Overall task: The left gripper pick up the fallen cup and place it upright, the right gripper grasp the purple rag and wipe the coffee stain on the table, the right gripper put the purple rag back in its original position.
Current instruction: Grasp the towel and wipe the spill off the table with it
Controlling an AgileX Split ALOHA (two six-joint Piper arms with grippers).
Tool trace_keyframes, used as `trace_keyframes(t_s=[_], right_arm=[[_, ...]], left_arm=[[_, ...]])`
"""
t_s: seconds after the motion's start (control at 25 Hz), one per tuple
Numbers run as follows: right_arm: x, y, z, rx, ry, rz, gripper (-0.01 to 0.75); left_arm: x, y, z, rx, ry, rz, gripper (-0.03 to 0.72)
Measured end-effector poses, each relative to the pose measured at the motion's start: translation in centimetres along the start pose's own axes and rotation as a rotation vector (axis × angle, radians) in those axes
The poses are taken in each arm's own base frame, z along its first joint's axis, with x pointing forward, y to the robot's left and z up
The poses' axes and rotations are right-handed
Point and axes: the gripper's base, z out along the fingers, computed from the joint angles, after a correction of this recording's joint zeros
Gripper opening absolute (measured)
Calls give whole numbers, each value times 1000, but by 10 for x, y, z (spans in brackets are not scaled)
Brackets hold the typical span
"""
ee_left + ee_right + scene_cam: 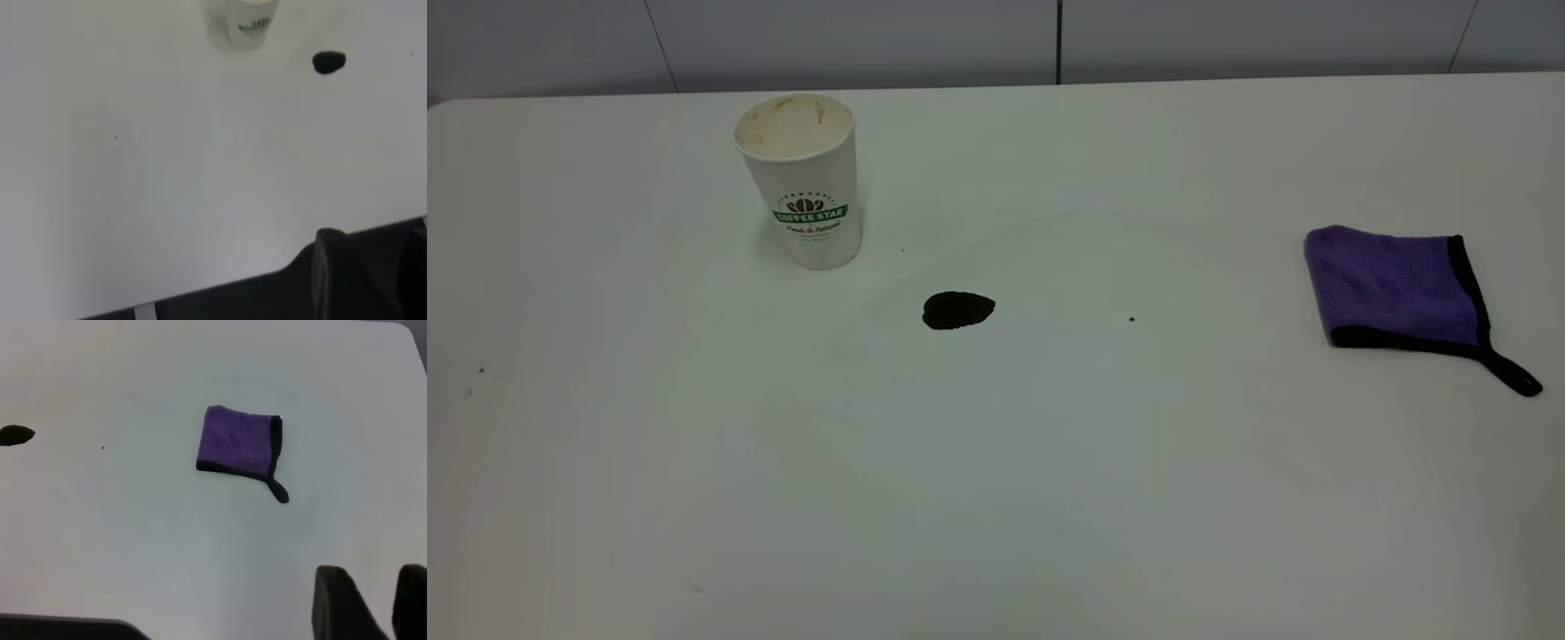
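One of the three steps looks done: the cup stands upright on the table at about eleven o'clock from the tabletop's centre in the exterior view, mouth up, logo facing the camera; the coffee stain lies near it at the cup's four o'clock, apart from its base and unwiped; the purple rag rests folded and untouched at three o'clock, well apart from the stain, its black loop tail trailing toward five o'clock.

Two steps appear left, the wipe and the rag's return. The left gripper hangs far back from the cup, and it is partly open; the right gripper hovers well short of the rag, fingers parted and holding nothing.

A few tiny dark specks dot the table; nothing stands between rag and stain, so the path seems free.
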Motion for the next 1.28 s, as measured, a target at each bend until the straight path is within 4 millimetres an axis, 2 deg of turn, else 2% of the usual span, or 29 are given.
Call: trace_keyframes(t_s=[0.16, 0.28, 0.4, 0.72, 1.28], right_arm=[[0, 0, 0, 0, 0, 0, 239], [0, 0, 0, 0, 0, 0, 239], [0, 0, 0, 0, 0, 0, 239], [0, 0, 0, 0, 0, 0, 239], [0, 0, 0, 0, 0, 0, 239]], left_arm=[[27, -3, -20, -68, -131, -39, 255], [42, -3, -24, -106, -177, -47, 255], [53, -2, -16, -122, -172, -43, 255], [79, 4, 21, -145, -120, -91, 255], [86, 13, 30, -202, -83, -132, 254]])
